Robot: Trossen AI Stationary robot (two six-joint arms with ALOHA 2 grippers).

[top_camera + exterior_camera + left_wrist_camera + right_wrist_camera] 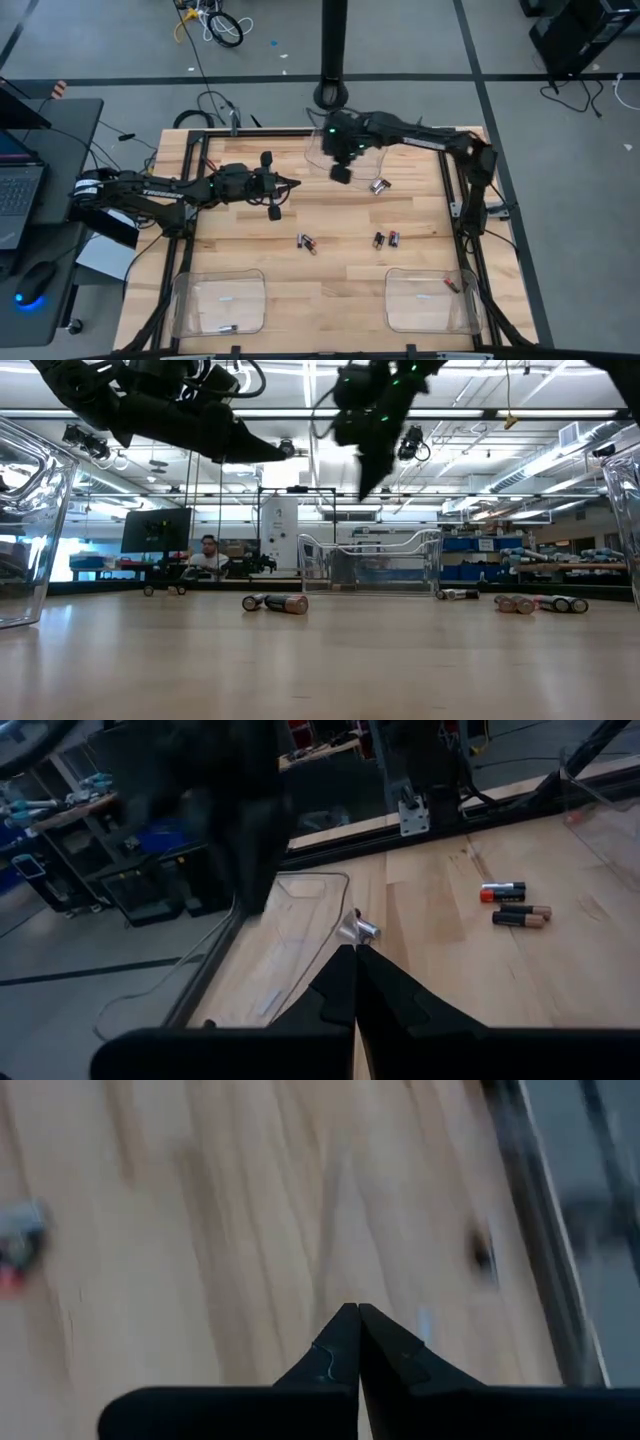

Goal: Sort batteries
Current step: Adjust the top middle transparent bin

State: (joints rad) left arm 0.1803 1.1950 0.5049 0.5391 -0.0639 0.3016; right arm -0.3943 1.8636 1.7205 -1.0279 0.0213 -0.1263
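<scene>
While batteries [306,242] lie mid-table, edges bear bins [218,303]

Wooden desk [330,290], centre of frame. Lower edge: two clear bins [220,303] [428,300]; a third [325,150] at top centre. Far left: laptop [18,185], what appears to be a mouse [35,283]. Background: seated person [208,553].

Small batteries [306,243] scattered across table
</scene>
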